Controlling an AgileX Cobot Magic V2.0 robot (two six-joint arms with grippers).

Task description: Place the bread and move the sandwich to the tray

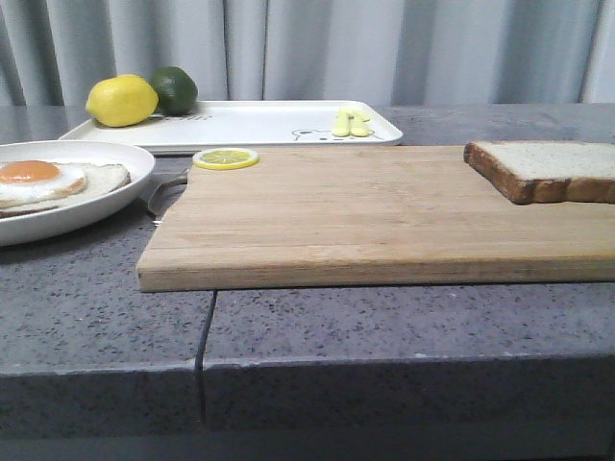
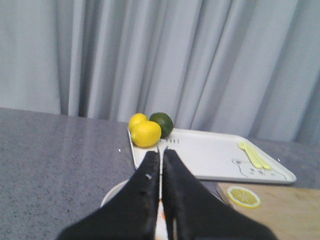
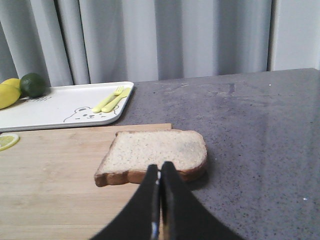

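Tray (image 1: 259,123) sits at the back of our table, beside the cutting board (image 1: 384,216). Bread (image 1: 548,169) lies on the board's right end. Our left gripper (image 2: 161,157) and right gripper (image 3: 160,172) are both closed on nothing.

Grey speckled stone countertop (image 1: 384,327) carries: pale wooden cutting board (image 1: 365,216), round white plate (image 1: 106,197), rectangular white tray (image 1: 259,123).

1 bread slice (image 1: 544,169) on 1 board (image 1: 384,216) at 3 o'clock; 1 plate (image 1: 91,213) w/ 1 egg (image 1: 34,180) at 9; 1 tray (image 1: 252,125), 2 lemons (image 1: 121,101), 1 lime (image 1: 175,89), 1 lemon slice (image 1: 225,158), 2 yellow utensils (image 1: 350,122).
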